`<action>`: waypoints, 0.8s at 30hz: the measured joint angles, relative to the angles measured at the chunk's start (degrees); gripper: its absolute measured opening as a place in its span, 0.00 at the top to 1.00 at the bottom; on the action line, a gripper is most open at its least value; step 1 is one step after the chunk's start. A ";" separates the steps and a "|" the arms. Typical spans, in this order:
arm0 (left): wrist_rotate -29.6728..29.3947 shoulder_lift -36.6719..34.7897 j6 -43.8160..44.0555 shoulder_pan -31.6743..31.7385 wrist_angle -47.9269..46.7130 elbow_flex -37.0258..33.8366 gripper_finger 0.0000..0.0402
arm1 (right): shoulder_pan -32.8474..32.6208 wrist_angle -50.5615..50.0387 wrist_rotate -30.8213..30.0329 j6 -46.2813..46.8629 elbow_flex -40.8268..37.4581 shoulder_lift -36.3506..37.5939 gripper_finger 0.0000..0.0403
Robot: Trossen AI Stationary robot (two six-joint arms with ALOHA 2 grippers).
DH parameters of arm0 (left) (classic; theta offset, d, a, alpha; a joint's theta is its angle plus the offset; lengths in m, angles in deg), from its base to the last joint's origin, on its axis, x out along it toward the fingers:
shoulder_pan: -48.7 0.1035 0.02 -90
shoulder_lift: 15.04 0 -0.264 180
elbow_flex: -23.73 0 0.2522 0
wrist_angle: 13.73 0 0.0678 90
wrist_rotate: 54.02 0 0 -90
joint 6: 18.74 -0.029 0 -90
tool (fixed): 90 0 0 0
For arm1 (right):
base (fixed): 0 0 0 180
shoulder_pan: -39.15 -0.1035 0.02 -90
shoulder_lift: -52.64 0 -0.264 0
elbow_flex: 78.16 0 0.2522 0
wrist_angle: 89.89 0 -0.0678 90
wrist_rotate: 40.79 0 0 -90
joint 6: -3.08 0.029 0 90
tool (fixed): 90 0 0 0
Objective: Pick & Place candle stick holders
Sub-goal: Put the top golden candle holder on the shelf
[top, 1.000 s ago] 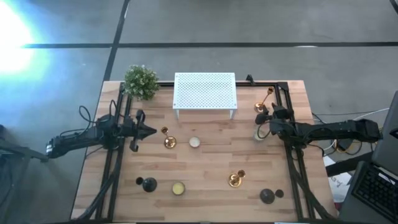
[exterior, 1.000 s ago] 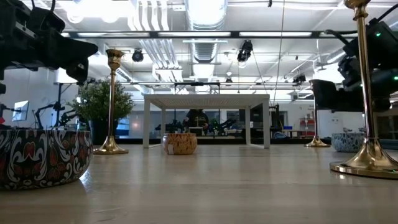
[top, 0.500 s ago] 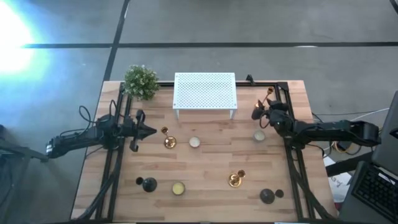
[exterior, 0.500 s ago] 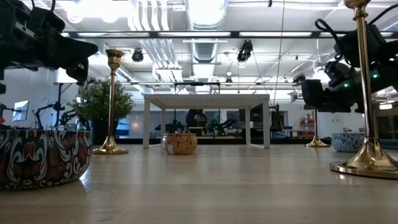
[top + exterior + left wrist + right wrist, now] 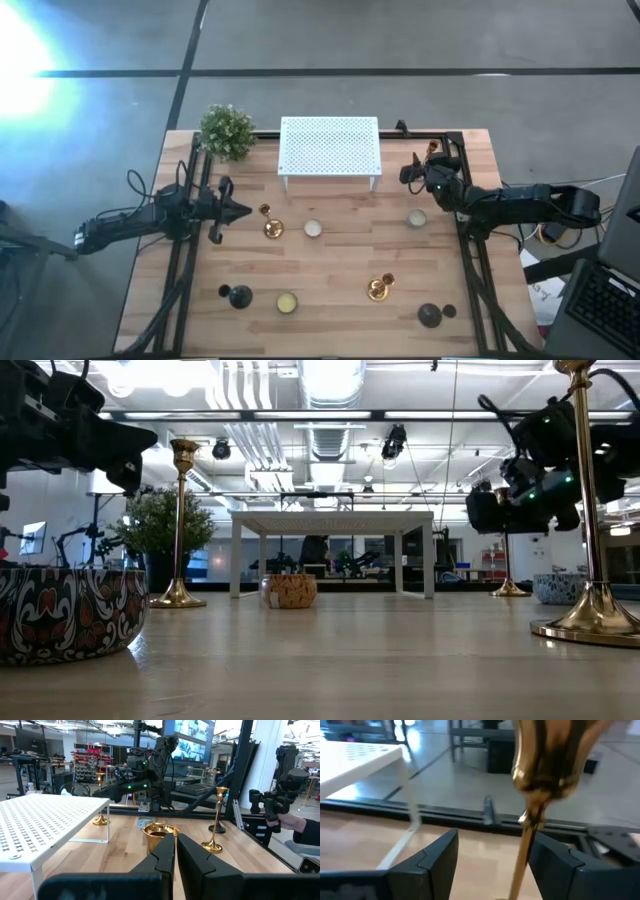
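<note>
**Right gripper at the far-right gold candlestick, fingers apart around the stem**

From above I see my right gripper at the far right corner of the table, just beside the white perforated rack. The gold candlestick stands there upright, its cup top showing right next to the gripper body. In the right wrist view the stem and cup sit between my two dark fingers, nearer one finger than the other. The fingers are apart; I cannot tell whether either one touches the stem.

My left gripper waits at the left-centre of the table, fingers pressed together and holding nothing. A second gold candlestick stands just beyond its tip; the left wrist view shows that cup directly ahead of the closed fingers.

A third gold candlestick stands near the front, right of centre. Two black dome-based holders sit in the front part of the table, one left, one right. Both are well apart from either gripper.
</note>
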State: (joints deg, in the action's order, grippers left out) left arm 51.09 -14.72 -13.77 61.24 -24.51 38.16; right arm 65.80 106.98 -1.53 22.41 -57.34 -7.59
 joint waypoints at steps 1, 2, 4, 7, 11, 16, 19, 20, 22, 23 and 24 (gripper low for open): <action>0.00 0.00 0.00 -0.01 0.00 0.00 0.94 | 0.09 -0.03 -0.54 0.03 0.34 -0.69 0.51; 0.02 -0.02 -0.02 -0.01 0.00 0.00 0.94 | 0.09 -0.07 -0.63 0.19 0.59 -1.24 0.55; 0.02 0.00 -0.02 -0.01 0.00 0.00 0.94 | -0.01 -0.25 -0.61 1.18 0.89 -2.15 0.66; 0.00 -0.01 0.00 0.01 0.00 0.00 0.94 | -0.47 -0.35 1.08 1.44 0.79 -2.83 0.90; 0.00 -0.02 -0.02 0.01 0.00 0.00 0.94 | -1.14 -0.42 3.39 1.23 0.70 -2.04 0.97; 0.02 0.00 -0.02 -0.01 0.00 0.00 0.94 | -1.15 -0.43 4.57 -6.39 4.03 1.98 0.97; 0.02 -0.02 -0.01 0.01 0.00 0.00 0.94 | -1.11 -3.83 4.11 -12.00 7.98 4.81 0.98; 0.01 -0.02 0.00 -0.01 0.00 0.00 0.94 | -1.09 -6.35 4.10 -13.35 9.82 5.77 0.98; 0.02 0.00 -0.02 -0.01 0.00 0.00 0.94 | -1.11 -13.26 4.12 -15.04 13.80 7.34 0.98; 0.02 0.00 -0.01 -0.01 0.00 0.00 0.94 | -1.11 -16.82 4.16 -15.41 15.99 7.82 0.98; 0.00 0.00 0.00 0.00 0.00 0.00 0.94 | -1.11 -19.90 4.20 -16.05 18.16 8.16 0.98</action>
State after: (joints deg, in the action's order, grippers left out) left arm 51.09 -14.72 -13.77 61.23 -24.51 38.16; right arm 64.69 87.08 2.67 6.36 -39.18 0.57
